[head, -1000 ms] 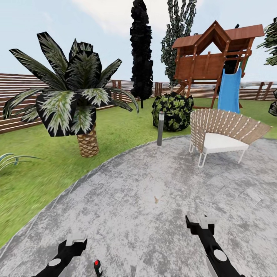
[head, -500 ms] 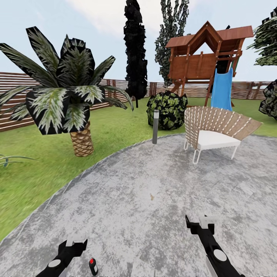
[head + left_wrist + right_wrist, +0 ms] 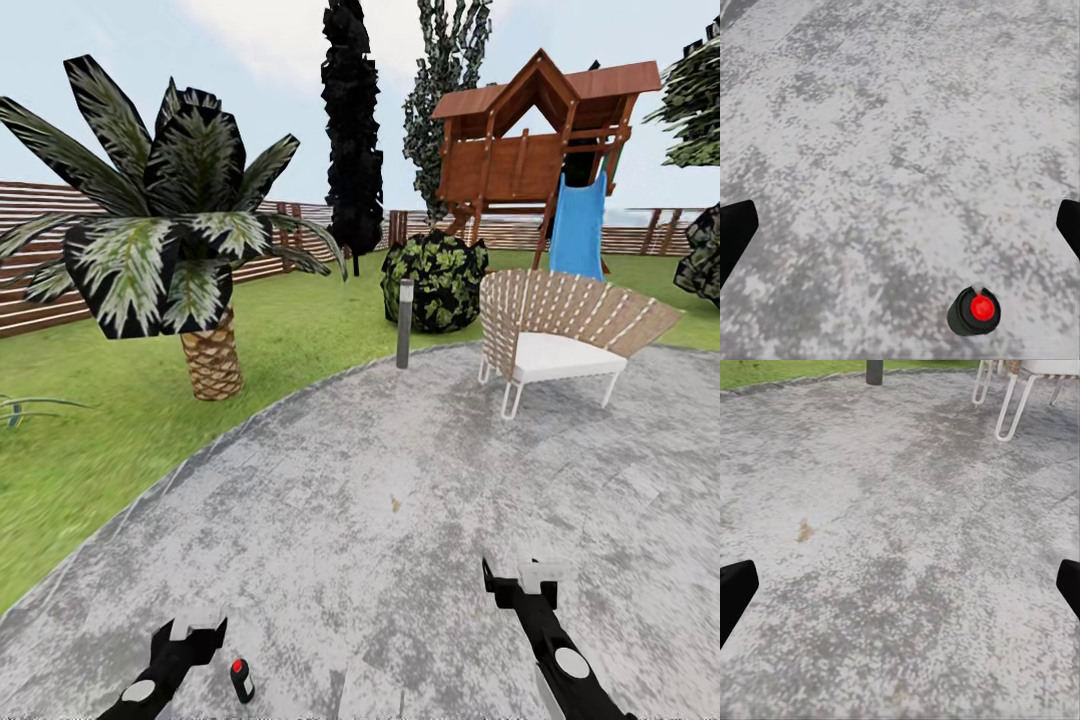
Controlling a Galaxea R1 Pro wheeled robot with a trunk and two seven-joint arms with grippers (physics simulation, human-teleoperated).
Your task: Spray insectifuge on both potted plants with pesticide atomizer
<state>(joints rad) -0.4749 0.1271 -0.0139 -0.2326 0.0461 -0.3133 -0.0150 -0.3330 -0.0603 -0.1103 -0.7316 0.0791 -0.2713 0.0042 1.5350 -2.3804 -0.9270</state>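
Observation:
The pesticide atomizer [image 3: 241,680] shows as a small dark bottle with a red spot on top, standing upright on the grey paving just right of my left gripper [image 3: 195,632]. In the left wrist view the atomizer [image 3: 974,311] is seen from above, off to one side of the open left gripper [image 3: 900,232] and not between its fingers [image 3: 735,225]. My right gripper [image 3: 525,580] hangs open over bare paving, its fingertips [image 3: 735,585] wide apart around nothing. The two low potted plants are out of view.
A grey paved patio [image 3: 400,480] borders the lawn [image 3: 90,440]. A striped-leaf palm [image 3: 200,260] stands left, with a lamp post [image 3: 404,322], a round bush [image 3: 435,280] and a woven chair [image 3: 560,335] ahead. Behind are a playhouse with a blue slide [image 3: 578,225] and a slatted fence [image 3: 40,250]. Thin leaves [image 3: 25,408] show at the left edge.
The whole head view has shifted, so the camera has moved: scenery slid left and the atomizer sits a little higher in the picture. Both arms keep their pose.

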